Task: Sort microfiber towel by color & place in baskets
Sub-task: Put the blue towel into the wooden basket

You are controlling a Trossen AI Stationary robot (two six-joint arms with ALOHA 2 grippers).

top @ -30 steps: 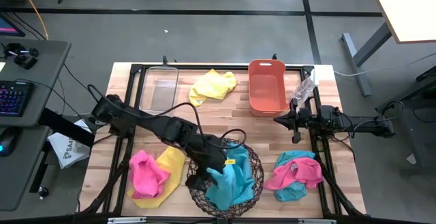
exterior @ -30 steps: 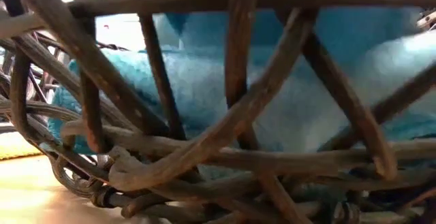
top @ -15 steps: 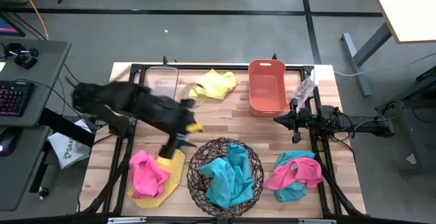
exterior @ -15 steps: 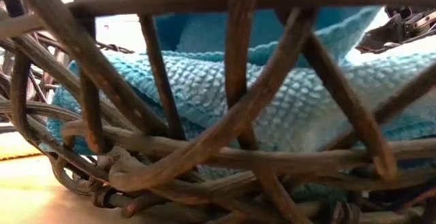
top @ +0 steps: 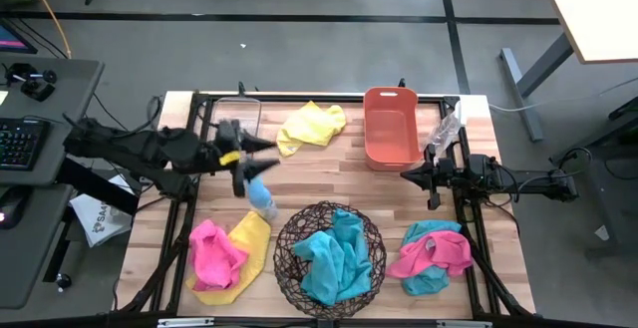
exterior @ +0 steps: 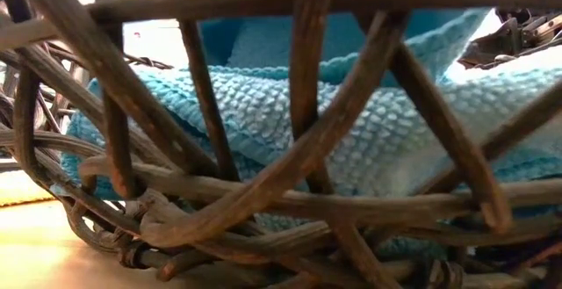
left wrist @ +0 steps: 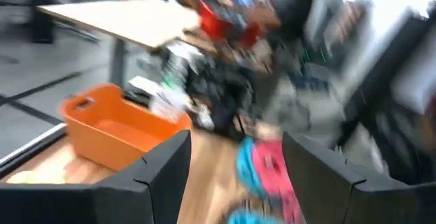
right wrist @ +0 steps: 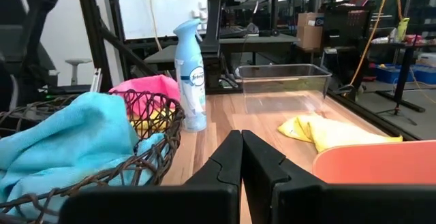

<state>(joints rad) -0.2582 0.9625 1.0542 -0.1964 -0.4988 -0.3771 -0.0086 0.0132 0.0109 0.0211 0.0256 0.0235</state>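
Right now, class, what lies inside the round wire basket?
Teal-blue towels fill the wire basket, heaped past its rim. Whatever lies beneath them on the basket floor is covered, so other cloths there cannot be ruled out.

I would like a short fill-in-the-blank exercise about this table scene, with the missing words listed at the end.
1. The round wire basket holds towels of one color: ____.
2. The orange bin holds ____ towels.
3. The spray bottle stands ____ on the table.
4. The yellow towel at the far edge of the table lies between the clear tub and the ____ bin.

Missing words: teal-blue; no; upright; orange
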